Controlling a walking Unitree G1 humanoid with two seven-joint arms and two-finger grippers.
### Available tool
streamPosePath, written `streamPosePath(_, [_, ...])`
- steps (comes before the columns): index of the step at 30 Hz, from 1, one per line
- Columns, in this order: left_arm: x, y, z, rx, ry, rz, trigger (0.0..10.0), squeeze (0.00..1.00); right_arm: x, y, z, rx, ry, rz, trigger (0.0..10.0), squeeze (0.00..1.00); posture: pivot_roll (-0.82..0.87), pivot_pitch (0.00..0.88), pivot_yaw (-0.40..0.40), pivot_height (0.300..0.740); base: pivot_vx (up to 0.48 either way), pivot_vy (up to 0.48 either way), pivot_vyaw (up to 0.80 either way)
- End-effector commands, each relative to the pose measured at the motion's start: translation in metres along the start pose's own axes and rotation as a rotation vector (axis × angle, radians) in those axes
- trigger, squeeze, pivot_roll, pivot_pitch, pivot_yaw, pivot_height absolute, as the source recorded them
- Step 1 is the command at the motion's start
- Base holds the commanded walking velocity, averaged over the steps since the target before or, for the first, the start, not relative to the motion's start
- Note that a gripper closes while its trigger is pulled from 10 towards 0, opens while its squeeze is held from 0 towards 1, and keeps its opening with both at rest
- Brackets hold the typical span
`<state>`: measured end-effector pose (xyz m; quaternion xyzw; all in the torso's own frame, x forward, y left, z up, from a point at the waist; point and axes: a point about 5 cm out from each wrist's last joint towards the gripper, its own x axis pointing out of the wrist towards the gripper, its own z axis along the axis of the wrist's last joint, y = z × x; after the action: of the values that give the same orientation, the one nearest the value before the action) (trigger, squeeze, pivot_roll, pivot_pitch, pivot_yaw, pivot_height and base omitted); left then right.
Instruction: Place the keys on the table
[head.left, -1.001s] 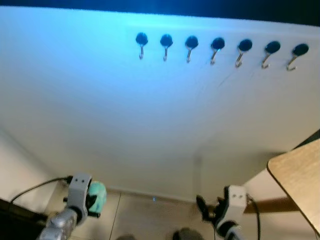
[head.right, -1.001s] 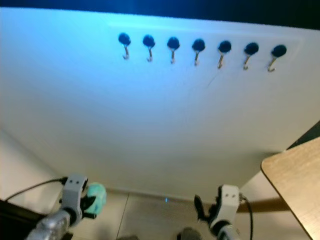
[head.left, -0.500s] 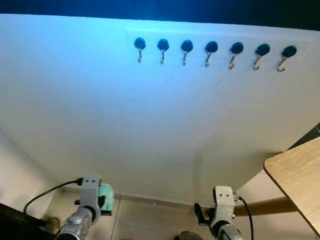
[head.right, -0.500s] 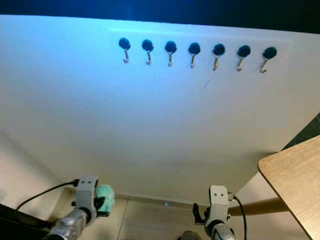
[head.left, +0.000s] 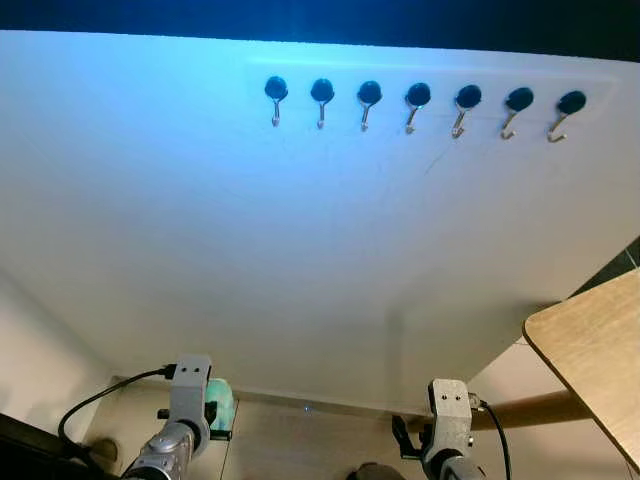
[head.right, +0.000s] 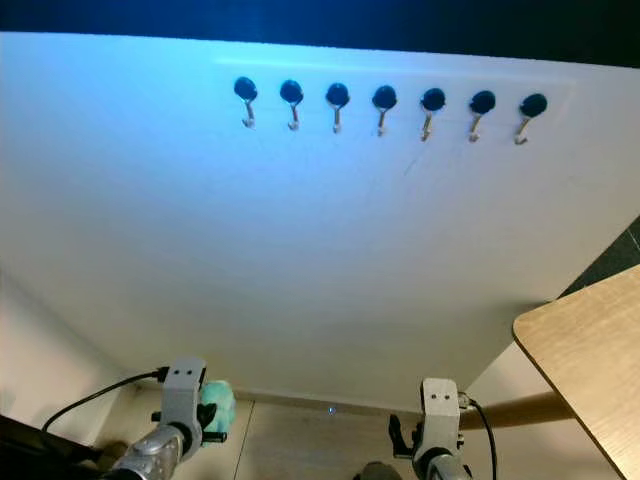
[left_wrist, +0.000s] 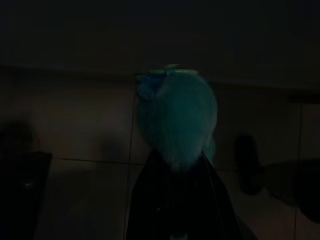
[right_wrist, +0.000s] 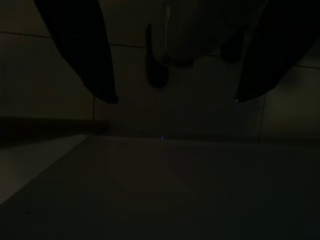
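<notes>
The left gripper is pinching the keys' fluffy teal pom-pom between its 2 black fingers, well above the floor, close under the white wall. The keys themselves are hidden. The right gripper is hanging idle, fingers spread and holding nothing. The wooden table is lying well off to the right, beyond the right gripper. High above both grippers, 7 hooks are hanging bare. The pom-pom probably handles light, soft and squashy; gripping its middle seems surest.
</notes>
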<state>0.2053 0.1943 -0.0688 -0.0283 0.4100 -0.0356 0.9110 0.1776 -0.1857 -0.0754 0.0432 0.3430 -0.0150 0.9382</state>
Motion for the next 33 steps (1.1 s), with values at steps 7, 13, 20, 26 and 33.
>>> streamPosePath(7, [0.002, -0.006, 0.007, -0.018, -0.041, -0.027, 10.0, 0.00, -0.002, -0.001, -0.006, 0.019, 0.018, -0.019, 10.0, 0.00, 0.01, 0.057, 0.011, 0.740, -0.371, 0.000, 0.00])
streamPosePath(13, [0.004, -0.012, 0.018, -0.001, -0.081, -0.057, 10.0, 0.00, -0.002, -0.002, -0.006, 0.020, 0.021, -0.019, 10.0, 0.00, 0.01, 0.059, 0.010, 0.740, -0.369, 0.000, 0.00])
streamPosePath(20, [0.006, -0.018, 0.027, 0.017, -0.111, -0.085, 10.0, 0.00, -0.002, -0.002, -0.006, 0.021, 0.025, -0.018, 10.0, 0.00, 0.01, 0.061, 0.010, 0.740, -0.374, 0.000, 0.00])
streamPosePath(26, [0.007, -0.022, 0.032, 0.014, -0.125, -0.101, 10.0, 0.00, -0.001, -0.002, -0.006, 0.025, 0.025, -0.020, 10.0, 0.00, 0.01, 0.060, 0.013, 0.740, -0.380, 0.000, 0.00])
streamPosePath(33, [0.008, -0.024, 0.034, 0.007, -0.130, -0.100, 10.0, 0.00, -0.001, -0.002, -0.006, 0.029, 0.026, -0.023, 10.0, 0.00, 0.01, 0.059, 0.014, 0.740, -0.379, 0.000, 0.00])
